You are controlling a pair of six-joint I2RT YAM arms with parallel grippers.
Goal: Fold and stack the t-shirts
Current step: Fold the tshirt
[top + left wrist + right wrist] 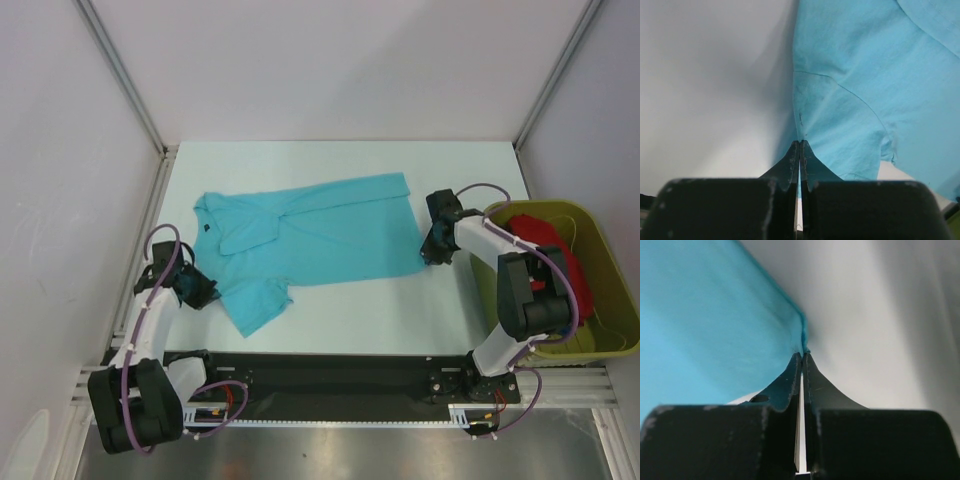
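**A:** How far along are we with the folding?

**B:** Barely begun, we'd judge. The turquoise t-shirt (310, 235) lies across the middle of the bench (340, 320), with its collar toward our left and its hem toward our right. Its far side, sleeve included, is already folded in over the body, but we see no finished stack anywhere.

**A:** And the others?

**B:** The olive-green tub (600, 300) sits just beside the bench's right edge with a red t-shirt (545, 240) heaped in it. We cannot tell what lies underneath. So nearly all the work is left: this shirt, whatever the tub holds, then the stacking.

**A:** Our pincers?

**B:** Both are clenched on the turquoise cloth. The left pincer (203, 291) has the edge of the near sleeve, and the right pincer (431, 254) has the near hem corner. In each wrist view the fabric runs straight into closed tips.

**A:** What surrounds us?

**B:** Plain pale walls (350, 60) close us in on three sides, with metal frame posts (120, 75) at the corners. The bench is smooth, pale and matte. A dark strip (330, 375) runs along its near edge, where our bases are bolted.
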